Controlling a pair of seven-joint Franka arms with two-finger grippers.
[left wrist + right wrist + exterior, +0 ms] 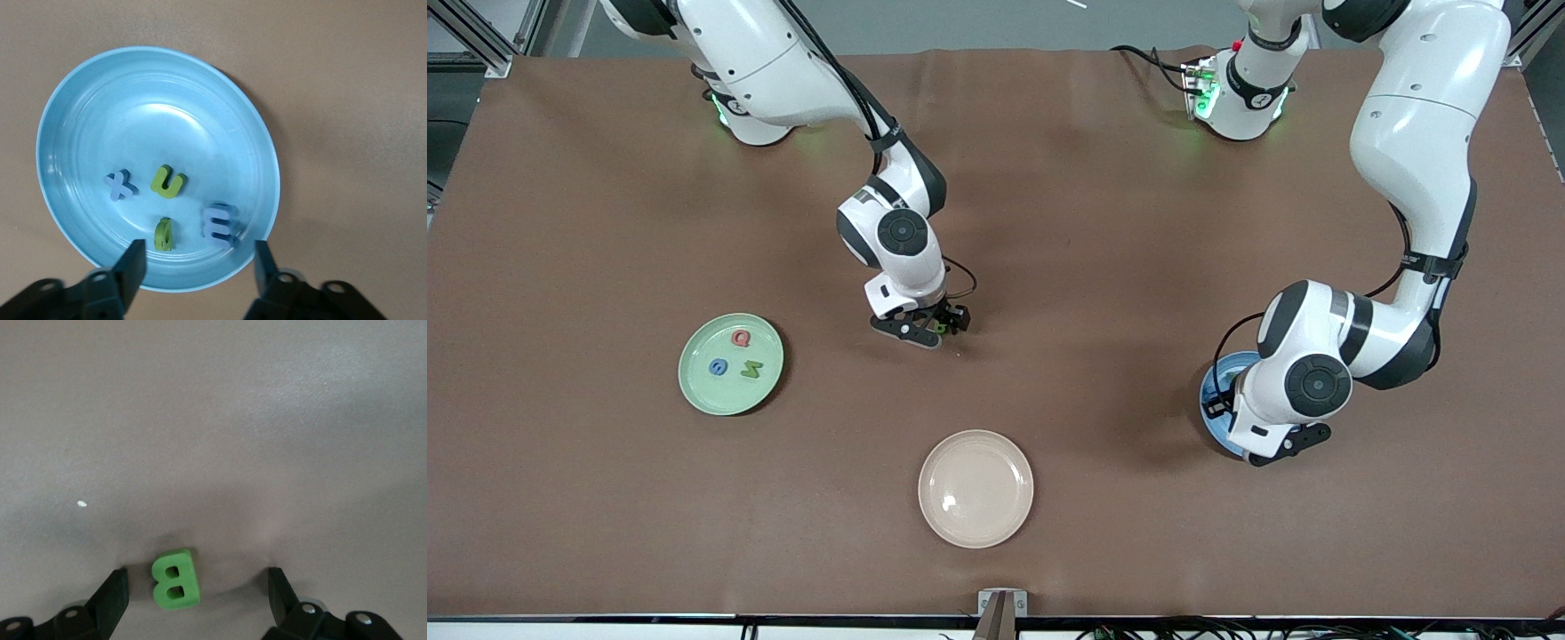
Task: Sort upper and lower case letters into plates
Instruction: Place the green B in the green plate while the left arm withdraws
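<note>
Near middle of front view, slightly up and toward view's left side: right gripper (941,327), low over the brown surface (1103,222), fingers spread open around a green letter B (175,579). Seen in right wrist view: B lying flat on the surface between both fingers, closer to one finger (115,593) than to the other, touching neither as far as visible. Lower right of front view: left gripper (1232,400), hanging above the blue plate (1215,378), most of this plate covered by the wrist. Seen in left wrist view: fingers open with nothing between them, blue plate (87,107) below with four small letters inside: a blue-grey x (119,185), a green u (167,181), a second green letter (163,234) whose shape cannot be read, and a blue-grey letter like E (219,223). Left part of front view, near mid-height: mint green plate (698,387) on the surface toward right arm's end, holding a red Q (741,338), a blue round letter (718,366) and a green letter (751,370), all three apart from each other. Lower centre of front view: cream-beige plate (975,488), nearest of the three plates to the front camera, between the two others across the frame, well apart from both.
</note>
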